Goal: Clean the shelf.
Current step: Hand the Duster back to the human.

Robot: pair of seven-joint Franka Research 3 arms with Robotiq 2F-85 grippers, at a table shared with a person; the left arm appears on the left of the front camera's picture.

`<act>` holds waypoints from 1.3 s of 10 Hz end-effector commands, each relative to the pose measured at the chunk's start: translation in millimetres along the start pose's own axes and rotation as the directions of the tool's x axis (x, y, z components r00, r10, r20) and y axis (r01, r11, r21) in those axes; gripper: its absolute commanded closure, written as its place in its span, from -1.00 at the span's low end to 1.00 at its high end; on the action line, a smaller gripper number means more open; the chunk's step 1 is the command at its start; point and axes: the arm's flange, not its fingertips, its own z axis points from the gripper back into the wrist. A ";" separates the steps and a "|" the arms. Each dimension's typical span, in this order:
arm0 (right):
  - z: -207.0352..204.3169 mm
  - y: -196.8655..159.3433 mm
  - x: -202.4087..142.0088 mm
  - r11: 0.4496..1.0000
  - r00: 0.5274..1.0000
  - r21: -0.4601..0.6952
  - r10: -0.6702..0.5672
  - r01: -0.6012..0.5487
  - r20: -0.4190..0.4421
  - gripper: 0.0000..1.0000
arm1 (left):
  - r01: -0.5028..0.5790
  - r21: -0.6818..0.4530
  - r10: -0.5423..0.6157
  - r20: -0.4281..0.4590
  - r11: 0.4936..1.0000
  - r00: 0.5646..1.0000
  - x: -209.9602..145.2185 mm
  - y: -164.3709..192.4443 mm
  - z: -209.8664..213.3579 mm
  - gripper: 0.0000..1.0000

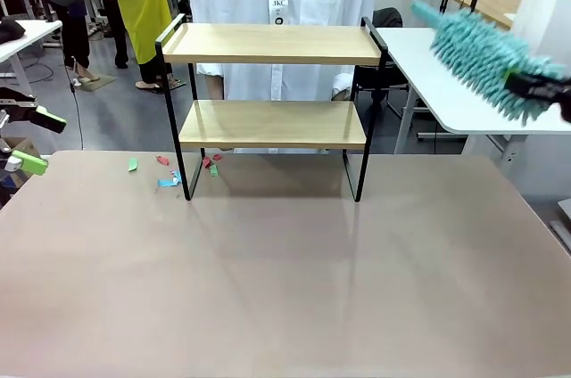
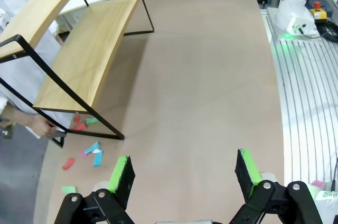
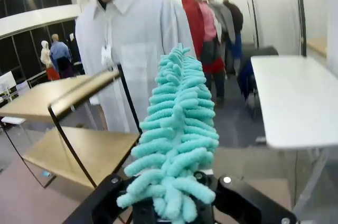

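The shelf [image 1: 272, 44] stands at the table's far middle, two light wooden boards in a black frame, both boards bare. It also appears in the left wrist view [image 2: 87, 55] and the right wrist view [image 3: 79, 152]. My right gripper [image 1: 546, 86] is up at the right, beyond the shelf's right end, shut on a teal fluffy duster [image 1: 480, 57] that points up and left. The duster [image 3: 177, 139] rises between the fingers in the right wrist view. My left gripper [image 1: 34, 141] hangs open at the left edge, nothing between its green pads [image 2: 122, 170].
Small coloured paper scraps [image 1: 169, 171] lie on the tan tabletop [image 1: 285, 271] by the shelf's left legs, also seen as scraps [image 2: 87, 147] in the left wrist view. A white table [image 1: 455, 84] stands at the back right. People stand in the background.
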 end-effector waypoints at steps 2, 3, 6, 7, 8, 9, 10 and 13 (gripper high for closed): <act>53.5 11.1 -71.9 0.997 0.997 -0.055 -0.054 0.051 -0.054 0.68 | 0.018 0.001 -0.018 0.028 1.000 0.999 0.1 1.5 0.1 -1.00; 51.5 12.1 -71.7 0.996 0.998 -0.075 -0.047 0.043 -0.047 0.68 | 0.018 0.001 -0.018 0.028 1.000 0.999 0.1 1.5 0.1 -1.00; -7.8 -3.1 -30.4 0.998 0.996 -0.017 -0.059 0.058 -0.073 0.68 | 0.018 0.001 -0.018 0.028 1.000 0.999 0.1 1.5 0.1 -1.00; -7.8 -3.1 -30.4 0.998 0.996 -0.017 -0.059 0.058 -0.073 0.68 | 0.018 0.001 -0.018 0.028 1.000 0.999 0.1 1.5 0.1 -1.00; -7.8 -3.1 -30.4 0.998 0.996 -0.017 -0.059 0.058 -0.073 0.68 | 0.018 0.001 -0.018 0.028 1.000 0.999 0.1 1.5 0.1 -1.00; -7.8 -3.1 -30.4 0.998 0.996 -0.017 -0.059 0.058 -0.073 0.68 | 0.018 0.001 -0.018 0.028 1.000 0.999 0.1 1.5 0.1 -1.00; -7.8 -3.1 -30.4 0.998 0.996 -0.017 -0.059 0.058 -0.073 0.68 | 0.018 0.001 -0.018 0.028 1.000 0.999 0.1 1.5 0.1 -1.00; -7.8 -3.1 -30.4 0.998 0.996 -0.017 -0.059 0.058 -0.073 0.68 | 0.018 0.001 -0.018 0.028 1.000 0.999 0.1 1.5 0.1 -1.00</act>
